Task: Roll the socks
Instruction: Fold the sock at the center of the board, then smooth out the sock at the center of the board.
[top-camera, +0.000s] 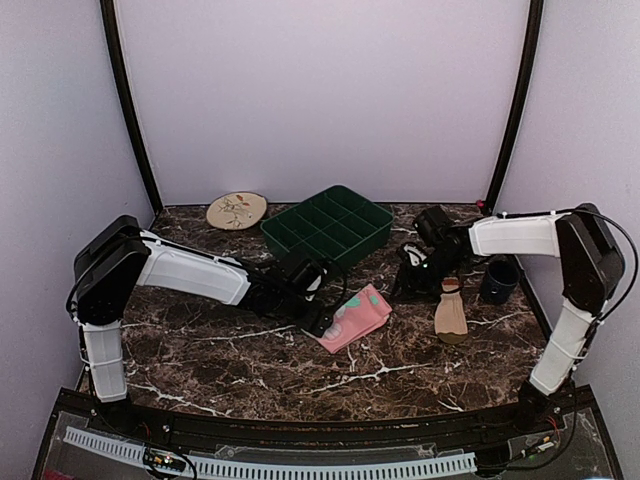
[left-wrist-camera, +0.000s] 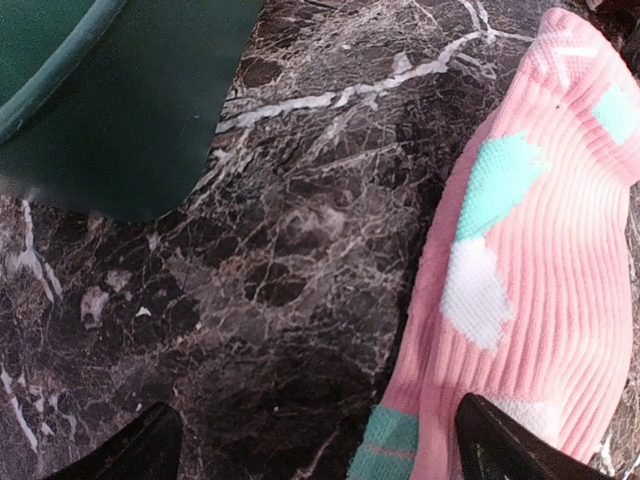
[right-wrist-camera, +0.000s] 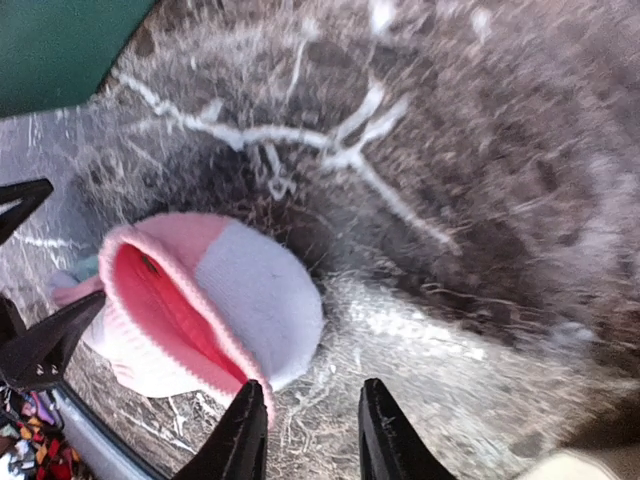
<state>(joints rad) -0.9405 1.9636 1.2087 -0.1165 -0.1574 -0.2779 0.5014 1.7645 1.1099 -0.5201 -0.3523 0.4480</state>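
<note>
The pink sock (top-camera: 355, 318) with mint and white patches lies folded on the marble table, mid-centre. In the left wrist view the pink sock (left-wrist-camera: 540, 270) fills the right side. My left gripper (left-wrist-camera: 320, 455) is open wide at its cuff end, and its right fingertip (left-wrist-camera: 495, 445) is over the fabric. My right gripper (right-wrist-camera: 312, 425) hangs just past the sock's rounded pink-and-white end (right-wrist-camera: 215, 300), jaws a little apart with only bare table between them. The tan sock (top-camera: 451, 312) with a striped cuff lies flat to the right, below the right gripper (top-camera: 415, 278).
A green divided tray (top-camera: 328, 226) stands behind the pink sock, and its corner (left-wrist-camera: 110, 120) is close to my left gripper. A round beige plate (top-camera: 237, 210) is at the back left. A dark blue cup (top-camera: 498, 280) stands right of the tan sock.
</note>
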